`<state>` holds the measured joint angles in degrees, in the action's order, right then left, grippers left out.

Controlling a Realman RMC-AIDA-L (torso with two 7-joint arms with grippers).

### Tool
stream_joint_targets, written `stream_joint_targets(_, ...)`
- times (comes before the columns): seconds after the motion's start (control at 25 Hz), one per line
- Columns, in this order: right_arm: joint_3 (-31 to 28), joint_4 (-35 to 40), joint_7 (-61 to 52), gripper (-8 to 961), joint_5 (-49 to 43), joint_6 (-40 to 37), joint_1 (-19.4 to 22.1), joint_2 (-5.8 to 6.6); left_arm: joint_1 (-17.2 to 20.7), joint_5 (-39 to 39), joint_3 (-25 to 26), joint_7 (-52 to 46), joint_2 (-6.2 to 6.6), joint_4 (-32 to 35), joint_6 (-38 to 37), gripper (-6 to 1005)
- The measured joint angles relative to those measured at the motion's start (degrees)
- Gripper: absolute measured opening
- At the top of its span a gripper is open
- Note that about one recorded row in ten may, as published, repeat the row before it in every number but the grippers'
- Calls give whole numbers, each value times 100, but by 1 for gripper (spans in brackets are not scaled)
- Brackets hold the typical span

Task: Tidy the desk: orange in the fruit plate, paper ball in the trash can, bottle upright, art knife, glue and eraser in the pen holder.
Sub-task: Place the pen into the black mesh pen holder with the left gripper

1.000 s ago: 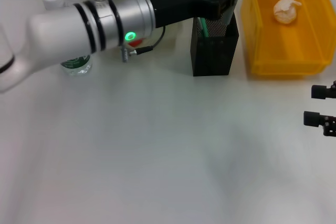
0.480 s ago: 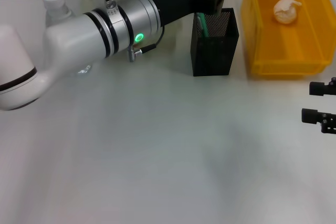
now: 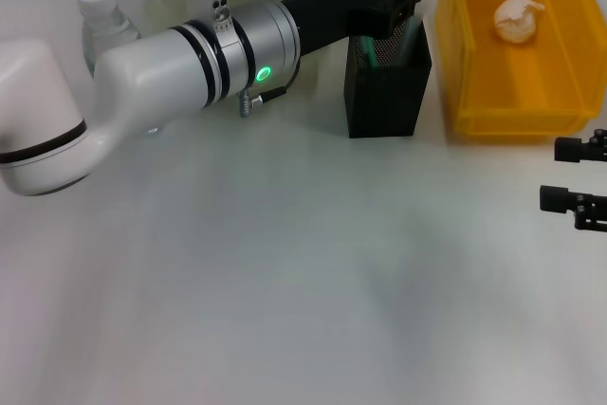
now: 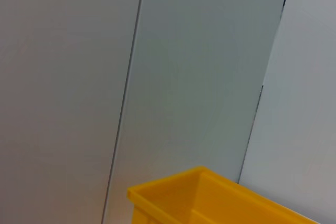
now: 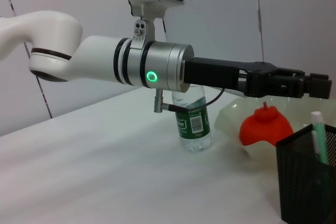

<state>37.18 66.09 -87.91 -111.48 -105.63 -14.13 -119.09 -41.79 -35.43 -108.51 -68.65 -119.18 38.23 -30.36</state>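
My left arm (image 3: 190, 54) is showing glossy white plastic and brushed metal. Beside it, the pen holder (image 3: 384, 92) is looking like matt black mesh, the trash can (image 3: 512, 92) smooth plastic.

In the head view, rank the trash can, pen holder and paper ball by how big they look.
Largest to smallest:
1. trash can
2. pen holder
3. paper ball
All three sit at a similar depth, so the order looks reliable.
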Motion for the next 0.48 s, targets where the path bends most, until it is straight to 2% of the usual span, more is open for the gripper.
stream_joint_targets(0.12,-2,-34,4,692,0,4,-12,0,-6,116,-33,25,0,-16,24,217)
stream_joint_targets(0.24,-8,-44,4,692,-1,3,-15,0,3,125,-35,26,0,-22,-2,368)
stream_joint_targets(0.28,-10,-44,4,692,-1,-12,-15,0,182,93,29,119,15,9,-601,418)
stream_joint_targets(0.48,0,-59,62,692,55,-205,-15,-10,756,-112,419,412,153,33,-2356,586)
